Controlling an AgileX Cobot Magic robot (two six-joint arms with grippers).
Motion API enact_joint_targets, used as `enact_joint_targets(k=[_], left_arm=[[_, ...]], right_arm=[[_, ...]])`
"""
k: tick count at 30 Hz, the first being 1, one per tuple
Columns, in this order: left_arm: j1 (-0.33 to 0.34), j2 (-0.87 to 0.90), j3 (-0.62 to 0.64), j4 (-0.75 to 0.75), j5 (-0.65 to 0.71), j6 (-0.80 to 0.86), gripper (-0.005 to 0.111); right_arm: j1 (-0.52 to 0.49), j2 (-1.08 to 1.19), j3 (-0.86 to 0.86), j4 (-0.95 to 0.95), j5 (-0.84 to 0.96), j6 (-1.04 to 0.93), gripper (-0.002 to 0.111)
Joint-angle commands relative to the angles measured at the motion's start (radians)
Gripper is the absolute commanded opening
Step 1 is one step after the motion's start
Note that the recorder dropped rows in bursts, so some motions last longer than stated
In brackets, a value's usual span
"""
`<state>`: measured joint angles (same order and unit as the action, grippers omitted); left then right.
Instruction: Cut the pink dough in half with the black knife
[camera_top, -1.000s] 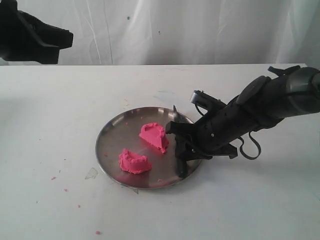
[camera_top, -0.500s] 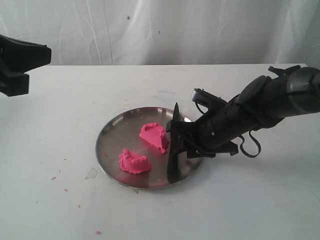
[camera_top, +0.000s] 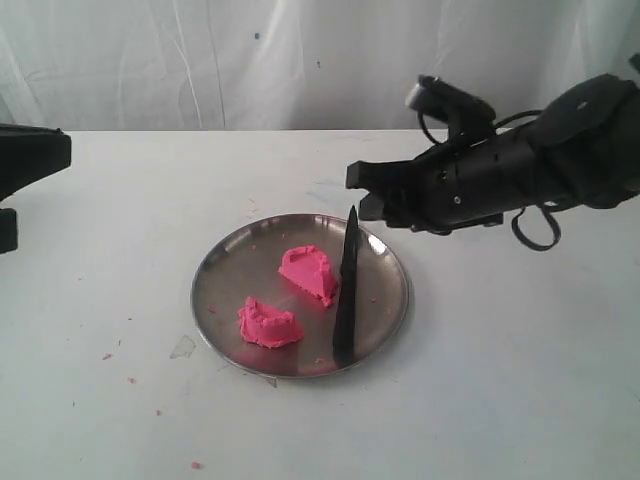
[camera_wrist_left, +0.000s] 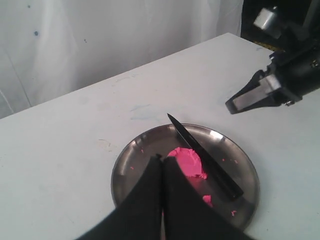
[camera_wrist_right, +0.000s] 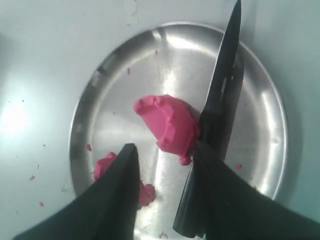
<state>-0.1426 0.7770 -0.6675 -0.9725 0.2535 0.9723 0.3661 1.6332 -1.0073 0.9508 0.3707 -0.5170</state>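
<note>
The pink dough lies in two lumps on the steel plate (camera_top: 215, 262): one near the middle (camera_top: 308, 272) and one toward the front (camera_top: 268, 324). The black knife (camera_top: 346, 290) lies free across the plate's right side, its tip at the back rim, right beside the middle lump. My right gripper (camera_top: 362, 190) hovers open above the plate's back right with nothing in it. From the right wrist I see the knife (camera_wrist_right: 225, 85), both lumps (camera_wrist_right: 167, 122) (camera_wrist_right: 102, 167) and the open gripper (camera_wrist_right: 163, 146). My left gripper (camera_wrist_left: 161, 160) is shut and empty, high above the plate; it shows at the left edge (camera_top: 30, 165).
Small pink crumbs (camera_top: 107, 355) dot the white table left of and in front of the plate. A white curtain (camera_top: 300, 60) closes off the back. The left wrist view shows the right gripper's fingers (camera_wrist_left: 250, 97) beyond the plate (camera_wrist_left: 122, 167).
My right gripper has let go of the knife and risen up and back; the knife now lies flat on the plate. The left arm has moved left and lower in view.
</note>
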Motion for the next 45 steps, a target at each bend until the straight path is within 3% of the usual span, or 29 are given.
enact_joint_targets(k=[1, 6, 21, 45], left_arm=[[0.001, -0.047, 0.027, -0.016, 0.003, -0.036, 0.0], [0.001, -0.072, 0.03, -0.02, 0.075, -0.039, 0.0], [0.001, -0.077, 0.03, -0.015, 0.098, -0.032, 0.0], [0.001, -0.077, 0.03, -0.015, 0.098, -0.032, 0.0]], right_arm=[[-0.007, -0.165, 0.068, -0.005, -0.062, -0.046, 0.02], [-0.007, -0.369, 0.149, -0.003, -0.072, -0.133, 0.0], [-0.007, -0.827, 0.265, -0.003, 0.036, -0.133, 0.0], [-0.007, -0.912, 0.283, -0.013, -0.021, -0.133, 0.0]])
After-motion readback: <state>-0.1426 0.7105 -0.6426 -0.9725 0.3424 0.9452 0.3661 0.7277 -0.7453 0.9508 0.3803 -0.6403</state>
